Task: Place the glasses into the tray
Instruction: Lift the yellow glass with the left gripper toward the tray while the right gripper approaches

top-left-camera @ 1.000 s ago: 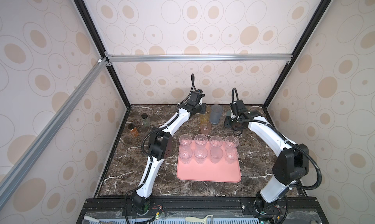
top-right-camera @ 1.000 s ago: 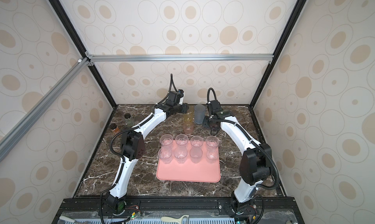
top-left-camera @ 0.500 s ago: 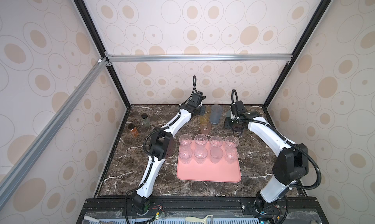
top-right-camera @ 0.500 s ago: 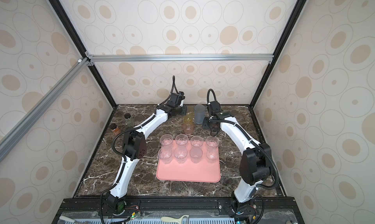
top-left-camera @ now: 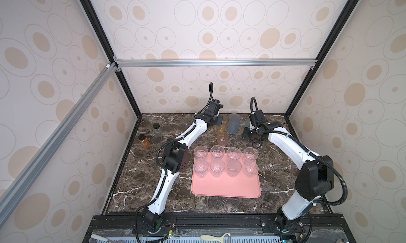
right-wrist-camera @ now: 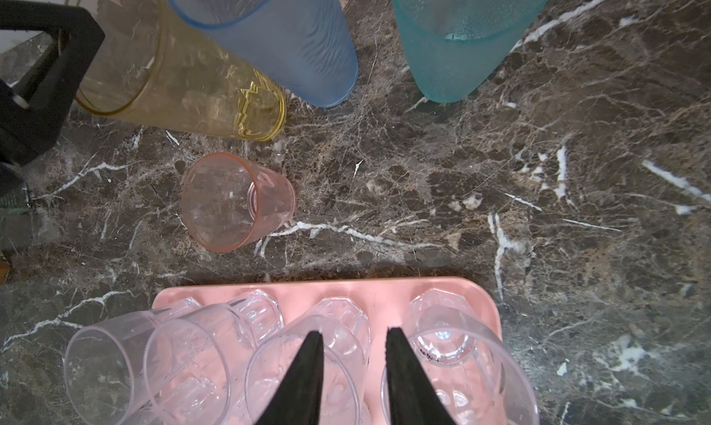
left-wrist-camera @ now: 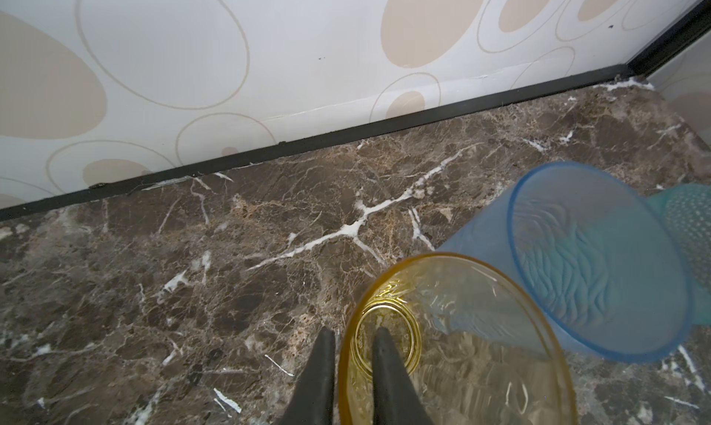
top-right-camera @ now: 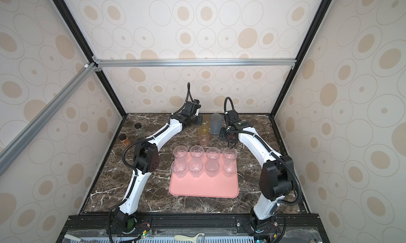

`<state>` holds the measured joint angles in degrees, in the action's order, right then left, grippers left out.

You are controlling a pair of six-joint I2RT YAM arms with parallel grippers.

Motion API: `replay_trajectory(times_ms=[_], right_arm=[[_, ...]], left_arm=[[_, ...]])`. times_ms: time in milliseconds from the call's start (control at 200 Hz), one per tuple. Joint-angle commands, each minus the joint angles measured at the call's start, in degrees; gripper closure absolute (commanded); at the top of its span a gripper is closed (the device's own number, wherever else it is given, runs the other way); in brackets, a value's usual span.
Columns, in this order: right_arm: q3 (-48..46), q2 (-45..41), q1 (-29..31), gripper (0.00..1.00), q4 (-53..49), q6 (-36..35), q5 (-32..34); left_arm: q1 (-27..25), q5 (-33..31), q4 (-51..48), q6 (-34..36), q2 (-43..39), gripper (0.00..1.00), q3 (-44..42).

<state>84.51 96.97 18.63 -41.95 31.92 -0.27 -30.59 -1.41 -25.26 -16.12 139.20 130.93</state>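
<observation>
Amber glass point(left-wrist-camera: 461, 350) has its wall between the closing left gripper's fingers, one finger inside.

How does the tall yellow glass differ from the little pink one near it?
The yellow glass is taller; the pink glass is short. The left gripper straddles the yellow glass's rim, one finger inside; nothing touches the pink glass. Both are see-through, upright on the table, outside the tray.
</observation>
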Motion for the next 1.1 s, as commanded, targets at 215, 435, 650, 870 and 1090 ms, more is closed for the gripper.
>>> replay_trajectory(times_ms=[215,435,650,870,1090], right_arm=[[-1.3,-0.71,-0.15,0.69,-0.15,0.55,-0.01],[-1.22,-1.08,-0.14,0.7,-0.32,0.46,0.27],[-1.05,-1.42,-0.08,0.7,-0.38,0.73,0.28],[-0.58,-2.0,-0.05,0.7,-0.54,0.97,-0.16],[0.02,-2.96,0.83,0.7,-0.76,1.55,-0.19]], left_arm=[[-0.21,-1.02,-2.5,-0.41,0.2,0.91,2.37],[0.26,-2.15,-3.46,-0.1,-2.39,0.95,1.2],[0.81,-3.58,-2.17,0.68,-7.95,0.98,-3.06],[1.58,-5.04,-0.49,1.7,-13.79,1.0,-8.9],[2.44,-6.99,6.03,2.56,-22.77,1.0,-21.32]])
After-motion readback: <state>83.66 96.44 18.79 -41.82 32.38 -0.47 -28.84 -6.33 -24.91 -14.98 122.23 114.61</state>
